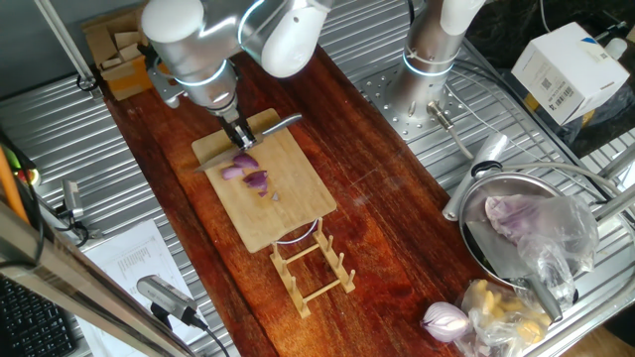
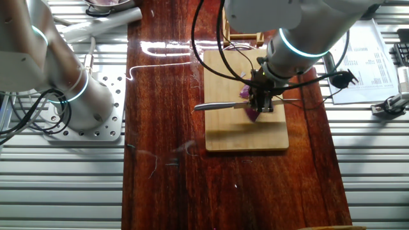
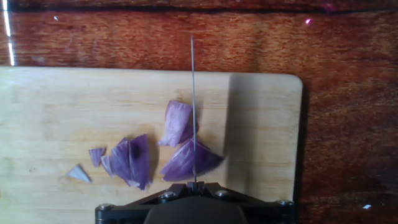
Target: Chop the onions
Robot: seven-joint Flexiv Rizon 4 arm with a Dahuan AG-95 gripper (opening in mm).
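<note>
A dark wood bench [image 1: 387, 198] carries my board [image 1: 288, 213], with the onions [image 3: 186, 163] lying cut at its middle. My gripper [image 1: 236, 135] is clamped on the knife [image 2: 220, 106], its blade over the largest wedge. The pieces look light, slick and layered, likely to skid, so I'd press straight down.

In the hand view the hand [image 3: 194, 198] is cut off by the bottom edge, its fingertips seen closed on the knife.

Dark reddish wooden tabletop [image 1: 377, 198] running diagonally through the frame, ribbed metal surface [image 1: 60, 129] at left and upper right, bright light glare [image 2: 166, 48] on wood upper centre
</note>
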